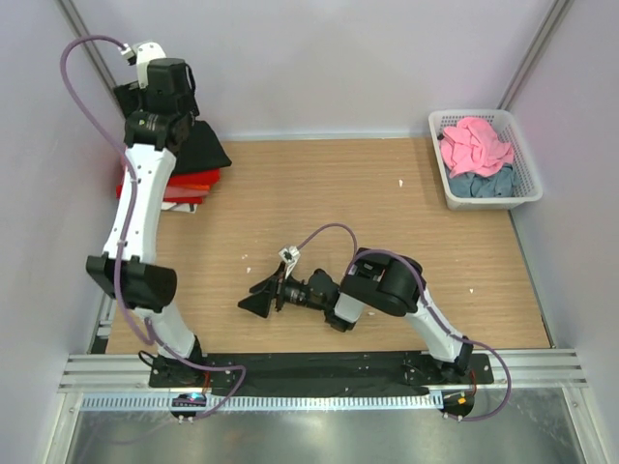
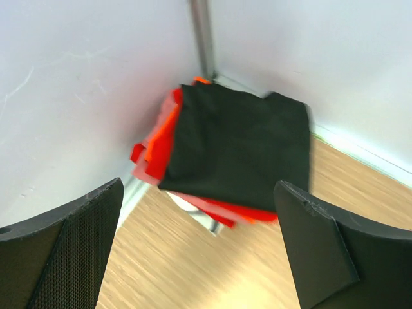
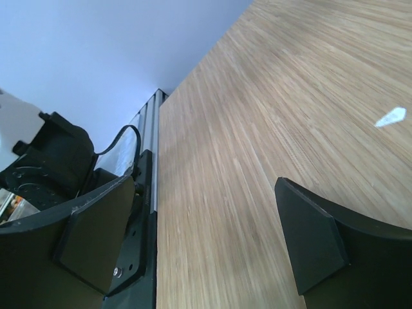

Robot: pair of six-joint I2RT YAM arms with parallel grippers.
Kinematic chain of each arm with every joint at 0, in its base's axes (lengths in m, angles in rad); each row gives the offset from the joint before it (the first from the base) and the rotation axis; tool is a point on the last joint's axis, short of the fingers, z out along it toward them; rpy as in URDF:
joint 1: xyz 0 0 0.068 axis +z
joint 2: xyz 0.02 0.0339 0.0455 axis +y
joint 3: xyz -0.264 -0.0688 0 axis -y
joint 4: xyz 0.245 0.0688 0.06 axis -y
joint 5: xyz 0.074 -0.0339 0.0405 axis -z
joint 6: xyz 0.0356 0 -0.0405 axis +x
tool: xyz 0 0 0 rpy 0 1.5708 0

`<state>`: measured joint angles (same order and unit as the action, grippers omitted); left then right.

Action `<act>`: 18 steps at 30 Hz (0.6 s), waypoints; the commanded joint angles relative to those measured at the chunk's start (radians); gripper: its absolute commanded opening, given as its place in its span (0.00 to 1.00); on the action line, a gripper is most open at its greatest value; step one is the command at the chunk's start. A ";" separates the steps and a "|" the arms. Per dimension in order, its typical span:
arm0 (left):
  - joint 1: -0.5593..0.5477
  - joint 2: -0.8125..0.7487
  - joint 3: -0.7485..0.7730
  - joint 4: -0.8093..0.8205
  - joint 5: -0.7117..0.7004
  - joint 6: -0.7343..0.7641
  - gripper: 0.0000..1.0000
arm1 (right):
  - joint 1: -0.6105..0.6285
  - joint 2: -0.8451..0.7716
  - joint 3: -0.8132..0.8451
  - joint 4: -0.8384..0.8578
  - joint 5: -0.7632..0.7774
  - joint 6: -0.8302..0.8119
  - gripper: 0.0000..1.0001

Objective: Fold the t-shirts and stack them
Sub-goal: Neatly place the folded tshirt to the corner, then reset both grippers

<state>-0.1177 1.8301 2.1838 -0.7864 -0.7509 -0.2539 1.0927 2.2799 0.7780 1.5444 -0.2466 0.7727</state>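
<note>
A folded black t-shirt (image 2: 244, 145) (image 1: 205, 147) tops a stack in the back left corner, with red t-shirts (image 2: 161, 138) (image 1: 189, 181) and an orange edge (image 2: 201, 80) under it. My left gripper (image 2: 198, 193) hangs open above the stack's near edge, holding nothing. A crumpled pink t-shirt (image 1: 476, 143) and a grey-blue t-shirt (image 1: 481, 184) lie in the white basket (image 1: 530, 174) at the back right. My right gripper (image 1: 250, 298) (image 3: 205, 183) is open and empty, low over the bare wood near the front, pointing left.
The stack lies against the left wall and the corner post (image 2: 203, 35). A small white scrap (image 1: 401, 182) (image 3: 391, 116) lies on the wooden table (image 1: 319, 213). The left arm's base (image 3: 51, 161) and the metal rail (image 1: 319, 367) line the near edge.
</note>
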 commanded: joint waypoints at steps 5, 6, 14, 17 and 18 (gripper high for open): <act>-0.028 -0.352 -0.309 0.022 0.169 -0.105 1.00 | 0.042 -0.058 -0.169 -0.612 0.182 0.002 0.98; -0.030 -0.382 -0.356 0.030 0.189 -0.107 1.00 | 0.055 -0.118 -0.172 -0.657 0.191 -0.003 0.98; -0.042 -0.683 -0.731 0.111 0.373 -0.211 1.00 | 0.084 -0.466 -0.010 -1.167 0.372 -0.153 0.98; -0.043 -0.707 -0.791 0.121 0.451 -0.212 1.00 | 0.084 -0.624 0.084 -1.362 0.462 -0.240 1.00; -0.045 -0.704 -0.821 0.122 0.475 -0.199 1.00 | 0.084 -0.669 0.110 -1.412 0.490 -0.265 1.00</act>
<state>-0.1570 1.1355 1.4124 -0.7307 -0.4030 -0.4301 1.1778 1.7512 0.7860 0.4595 0.0898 0.6342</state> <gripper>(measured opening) 0.996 0.993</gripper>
